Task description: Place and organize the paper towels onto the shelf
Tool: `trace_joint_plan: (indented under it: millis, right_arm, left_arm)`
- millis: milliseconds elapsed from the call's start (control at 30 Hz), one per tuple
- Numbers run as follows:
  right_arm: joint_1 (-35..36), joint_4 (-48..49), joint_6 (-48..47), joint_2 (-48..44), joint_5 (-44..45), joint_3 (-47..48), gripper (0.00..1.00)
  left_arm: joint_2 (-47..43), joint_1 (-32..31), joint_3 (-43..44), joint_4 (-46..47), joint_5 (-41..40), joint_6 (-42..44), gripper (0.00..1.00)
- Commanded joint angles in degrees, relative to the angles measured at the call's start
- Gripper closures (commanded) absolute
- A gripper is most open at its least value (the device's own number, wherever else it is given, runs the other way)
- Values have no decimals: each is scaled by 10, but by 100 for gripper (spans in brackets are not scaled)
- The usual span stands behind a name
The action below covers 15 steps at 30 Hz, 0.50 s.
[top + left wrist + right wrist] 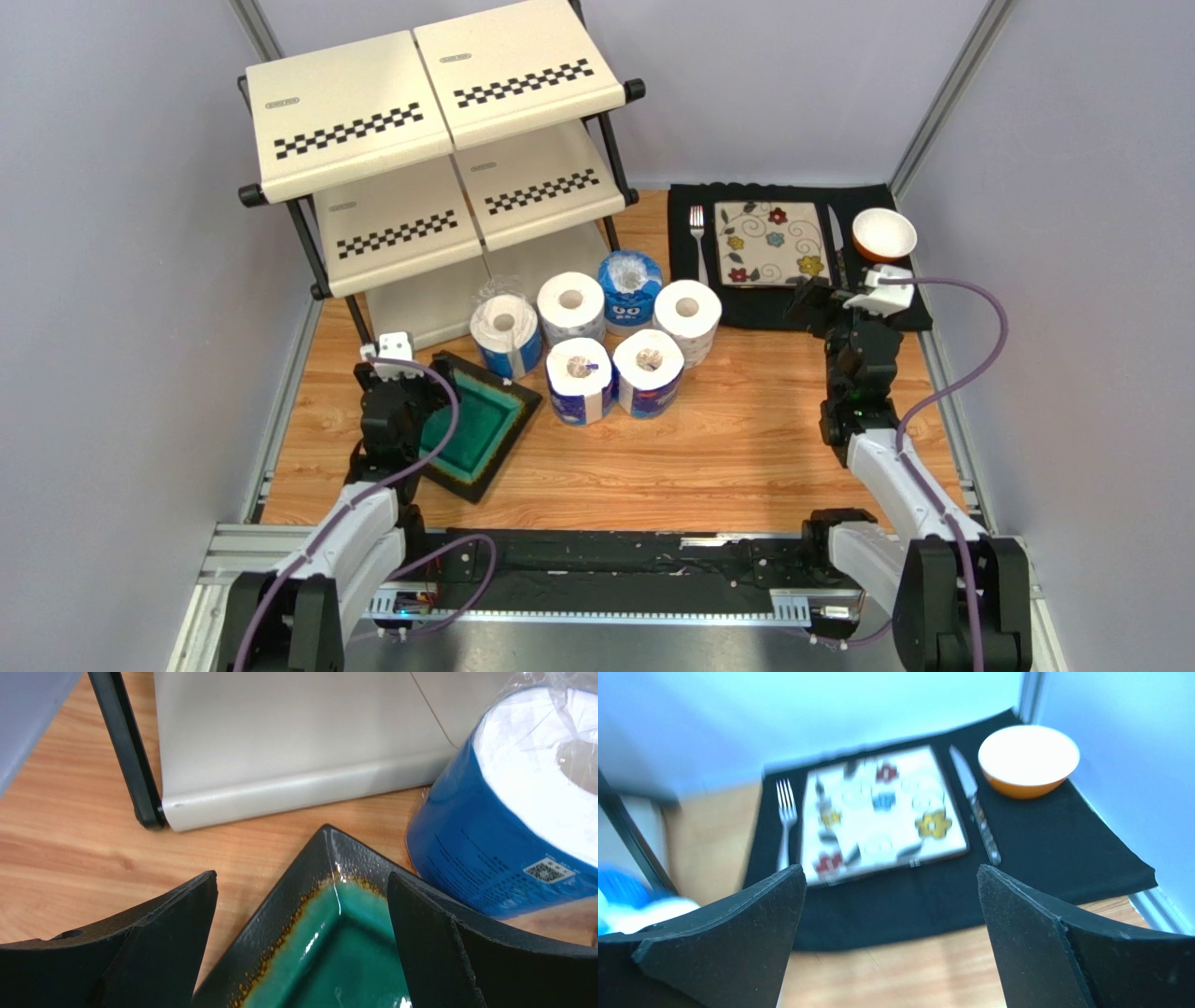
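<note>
No roll shelved yet: six paper towel rolls (581,381) stand bunched before the shelf (368,112) at the far-left corner of the counter (758,448), left gripper (298,882) over a teal dish (330,952) and right gripper (892,875) both spread empty, so a first grab looks next.

Grey-and-black arms (351,527), purple cables (999,333), black fingers (449,952) (white wrist cameras (881,291))

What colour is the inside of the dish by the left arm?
The dish is glossy teal inside, brown-speckled near its black rim; clearest in left wrist view.
</note>
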Motion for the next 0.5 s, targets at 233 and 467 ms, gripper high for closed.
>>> trace_joint_plan:
  millis: [233,467]
  right_arm:
    - [3,-286,234,25,100,194,1]
    - [1,-322,286,26,72,199,1]
  left_arm:
    - [-180,-3,32,-182,17,-122,1]
    - [-225,-3,35,-235,-10,-199,1]
